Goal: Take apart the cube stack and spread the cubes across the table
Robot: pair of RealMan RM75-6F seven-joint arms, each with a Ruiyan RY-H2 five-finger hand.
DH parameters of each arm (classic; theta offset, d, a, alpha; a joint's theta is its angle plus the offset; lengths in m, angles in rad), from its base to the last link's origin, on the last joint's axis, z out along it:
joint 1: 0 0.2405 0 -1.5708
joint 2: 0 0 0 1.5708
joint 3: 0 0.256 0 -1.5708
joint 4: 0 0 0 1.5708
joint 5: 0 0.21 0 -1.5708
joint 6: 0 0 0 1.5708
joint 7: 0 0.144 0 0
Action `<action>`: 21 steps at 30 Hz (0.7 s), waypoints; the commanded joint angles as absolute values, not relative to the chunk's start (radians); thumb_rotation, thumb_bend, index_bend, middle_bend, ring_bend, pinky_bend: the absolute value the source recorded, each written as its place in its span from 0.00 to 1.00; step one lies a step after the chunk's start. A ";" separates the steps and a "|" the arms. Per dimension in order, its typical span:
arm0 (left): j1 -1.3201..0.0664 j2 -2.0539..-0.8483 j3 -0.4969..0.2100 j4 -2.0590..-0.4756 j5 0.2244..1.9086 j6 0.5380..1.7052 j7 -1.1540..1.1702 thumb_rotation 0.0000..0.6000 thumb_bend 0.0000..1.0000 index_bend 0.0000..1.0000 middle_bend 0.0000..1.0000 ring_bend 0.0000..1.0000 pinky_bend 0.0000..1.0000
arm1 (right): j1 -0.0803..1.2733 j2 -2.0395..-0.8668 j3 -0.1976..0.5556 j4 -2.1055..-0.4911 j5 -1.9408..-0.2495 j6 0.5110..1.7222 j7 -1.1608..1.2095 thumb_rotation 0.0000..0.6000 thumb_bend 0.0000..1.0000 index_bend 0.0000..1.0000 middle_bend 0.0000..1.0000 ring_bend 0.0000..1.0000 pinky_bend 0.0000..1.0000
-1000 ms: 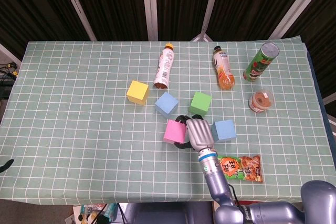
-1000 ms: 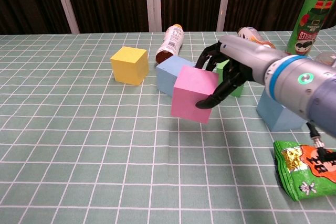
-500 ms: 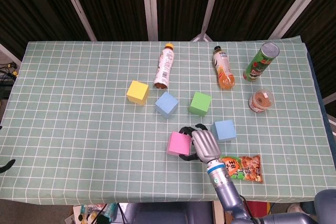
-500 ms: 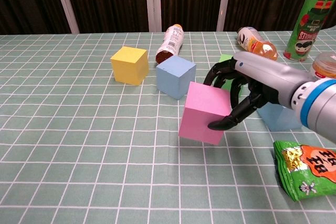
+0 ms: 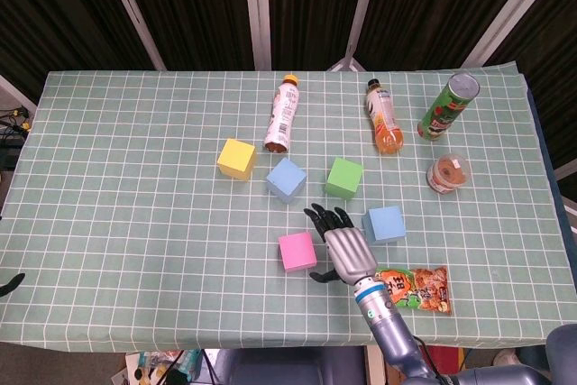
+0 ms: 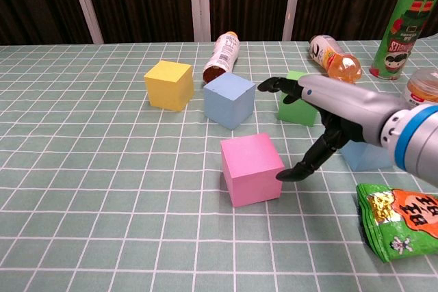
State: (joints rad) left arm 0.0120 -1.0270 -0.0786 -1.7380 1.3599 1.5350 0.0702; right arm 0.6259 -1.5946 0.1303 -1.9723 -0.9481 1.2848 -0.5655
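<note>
No stack visible, five cubes all flat on the tabletop [image 5: 126, 178], each apart from the others. Left to right: yellow cube [image 5: 236, 159] furthest left, mid-depth. White-labelled bottle [image 5: 282, 114] lies on its side just behind it, orange cap toward the far edge. Blue cube [image 5: 286, 179] sits right of the yellow one, near but not touching. Pink cube [image 5: 297, 252] sits alone, closest to the near edge of all the cubes. Green cube [image 5: 343, 178] is right of the blue one, same depth. Right robot hand [image 5: 339, 246] hovers just right of the pink cube, fingers spread apart and holding nothing. In the chest view the thumb tip [image 6: 287, 175] is just beside the cube's right face; contact can't be told. Second, lighter blue cube [image 5: 384, 224] is right of the hand, partly hidden behind it in the chest view. Orange-drink bottle [image 5: 383, 118] lies on its side at the back. Snack packet [image 5: 416, 287] lies flat near the front edge, beside the forearm. Green chip can [image 5: 447, 106] stands upright at back right, small round tub [image 5: 449, 172] in front of it. Left robot hand just visible at the left edge of the head view.
</note>
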 commanded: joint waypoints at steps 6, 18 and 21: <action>0.015 -1.024 -0.080 -1.738 1.359 1.539 0.062 1.00 0.15 0.18 0.00 0.00 0.00 | 0.594 -1.487 0.203 -1.975 -0.944 1.325 -0.510 1.00 0.08 0.04 0.03 0.11 0.02; 0.013 -1.026 -0.077 -1.740 1.365 1.538 0.067 1.00 0.15 0.18 0.00 0.00 0.00 | 0.373 -1.233 0.155 -1.851 -1.157 1.384 -0.119 1.00 0.08 0.04 0.03 0.11 0.02; 0.013 -1.028 -0.074 -1.742 1.373 1.540 0.072 1.00 0.15 0.18 0.00 0.00 0.00 | 0.310 -1.194 0.086 -1.808 -1.260 1.427 -0.066 1.00 0.08 0.04 0.03 0.11 0.02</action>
State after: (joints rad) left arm 0.0129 -1.0273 -0.0745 -1.7416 1.3716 1.5390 0.0713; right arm 0.3912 -1.2562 0.1612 -1.8691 -1.1490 1.3753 -0.1417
